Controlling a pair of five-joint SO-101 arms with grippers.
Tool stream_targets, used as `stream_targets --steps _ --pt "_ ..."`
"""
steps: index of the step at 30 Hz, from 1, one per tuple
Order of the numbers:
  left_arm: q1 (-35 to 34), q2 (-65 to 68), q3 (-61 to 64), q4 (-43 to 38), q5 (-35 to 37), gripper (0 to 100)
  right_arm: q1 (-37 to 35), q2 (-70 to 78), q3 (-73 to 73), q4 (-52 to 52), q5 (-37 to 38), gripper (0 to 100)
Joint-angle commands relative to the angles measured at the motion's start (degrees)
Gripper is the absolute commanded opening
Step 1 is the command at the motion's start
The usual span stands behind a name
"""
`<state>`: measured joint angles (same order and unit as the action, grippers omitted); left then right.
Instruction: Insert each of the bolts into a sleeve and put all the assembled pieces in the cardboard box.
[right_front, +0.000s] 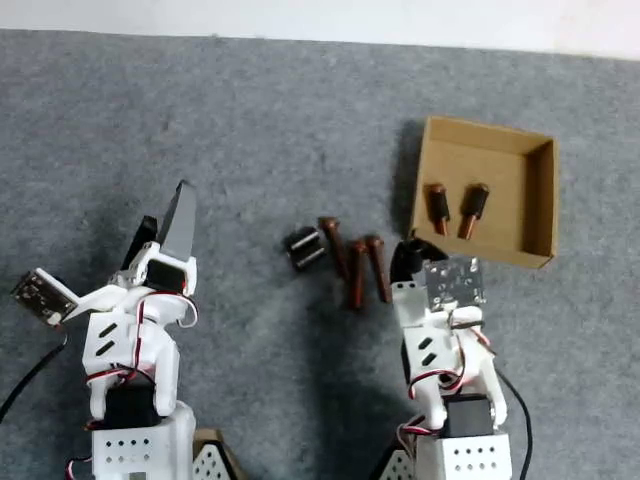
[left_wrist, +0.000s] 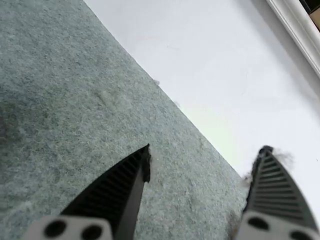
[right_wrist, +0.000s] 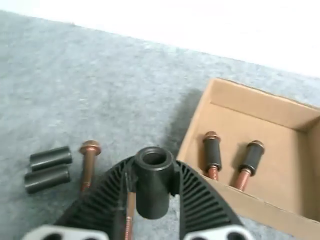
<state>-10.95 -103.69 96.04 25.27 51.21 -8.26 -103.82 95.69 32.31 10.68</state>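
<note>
My right gripper (right_wrist: 153, 167) is shut on a black sleeve (right_wrist: 152, 186), held upright just off the near left corner of the cardboard box (right_wrist: 260, 104). Two bolt-in-sleeve pieces (right_wrist: 212, 152) (right_wrist: 248, 161) lie inside the box (right_front: 482, 133). Two more black sleeves (right_front: 303, 248) lie side by side on the grey mat, with three copper bolts (right_front: 357, 268) just to their right. One bolt (right_wrist: 89, 161) lies next to the sleeves (right_wrist: 49, 169). My left gripper (right_front: 165, 207) stands open over bare mat at the left, with nothing between its fingers (left_wrist: 122, 192).
The grey mat (right_front: 250, 120) covers the table, and a white surface (left_wrist: 210, 65) begins beyond its far edge. Open mat lies between the two arms and behind the loose parts.
</note>
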Motion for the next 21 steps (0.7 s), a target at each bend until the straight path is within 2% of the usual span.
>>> stream_targets --steps 1,12,17,21 --pt "-0.3 -0.8 1.2 0.0 -0.4 31 0.9 -1.5 2.7 -1.5 0.2 0.5" --pt "-0.2 -0.8 1.2 0.0 -0.4 31 0.9 -1.6 2.7 -1.8 0.2 0.5" --pt "-0.2 -0.8 1.2 0.0 -0.4 31 1.0 -1.6 5.7 -9.8 0.5 0.5" --pt "-0.2 -0.8 1.2 0.0 -0.4 31 1.0 -1.6 7.4 -10.4 0.5 0.5"
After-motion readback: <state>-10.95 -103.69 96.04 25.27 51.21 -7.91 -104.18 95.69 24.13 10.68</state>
